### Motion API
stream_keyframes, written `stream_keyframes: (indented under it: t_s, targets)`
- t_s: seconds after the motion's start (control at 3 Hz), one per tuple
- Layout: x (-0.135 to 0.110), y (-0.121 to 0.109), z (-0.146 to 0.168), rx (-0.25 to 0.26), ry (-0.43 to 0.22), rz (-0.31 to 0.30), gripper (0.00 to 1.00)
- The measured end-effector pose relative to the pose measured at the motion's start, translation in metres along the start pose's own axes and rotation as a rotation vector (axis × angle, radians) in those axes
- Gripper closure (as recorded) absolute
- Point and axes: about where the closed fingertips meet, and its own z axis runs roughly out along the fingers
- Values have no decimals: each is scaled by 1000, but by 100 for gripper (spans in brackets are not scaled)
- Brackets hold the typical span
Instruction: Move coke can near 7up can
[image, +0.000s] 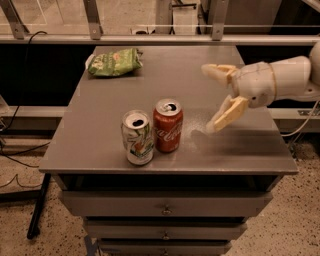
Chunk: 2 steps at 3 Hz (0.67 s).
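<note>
1. Tabletop (200, 75), grey, carries the coke can (168, 126) near its front edge, a little left of the middle. Drawers (165, 202) sit under it, below the can.
2. Arm (290, 75), white, reaches in from the right of the coke can, above the tabletop.
3. Pincer (209, 99), at the arm's end, hangs to the right of the coke can and clear of it. It is spread wide and grips nothing. Its upper finger lies farther back than the can, and the lower one slants down toward the surface.
4. Bag (115, 62), green, lies well behind the coke can and to its left.
5. Coke can, red, stands upright with its opened top up.
6. 7up can (137, 137) stands upright just left of the coke can and slightly nearer the front edge. I cannot tell whether the two touch.
</note>
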Motion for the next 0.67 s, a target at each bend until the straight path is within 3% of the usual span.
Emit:
stream_keyframes:
  t_s: [0.33,0.67]
  targets:
    - [-15,-45,-53,118,12,-75,0]
    - [-29,-72,-109,290,-1,-114,0]
